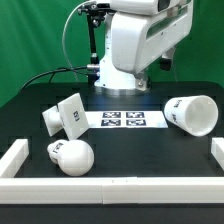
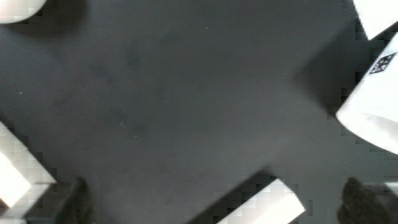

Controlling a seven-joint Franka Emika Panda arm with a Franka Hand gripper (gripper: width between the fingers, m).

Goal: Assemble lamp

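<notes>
Claw stands wide open and empty. In the wrist view both fingers frame black table with the end of a white rail between them. In the exterior view the arm is raised at the back of the table, well apart from every part.

Parts, as found in the exterior view:
- Lamp base sits tilted on the exterior view's left, just beside the end of the marker board.
- Bulb lies near the base, closer to the camera and close to the white rail.
- Shade lies on its side on the exterior view's right, mouth toward the camera.

Nothing is joined yet. I judge the step in hand to be the first approach, most likely to the base.

Recommendations:
- I would bring the claw down over the base with the fingers across its two flattest faces.
- Because the block is tilted, I would match the wrist angle to it before descending.
- I would close only once both fingers straddle it evenly, since an off-centre pinch could twist the block or knock the bulb, which would roll easily.
</notes>
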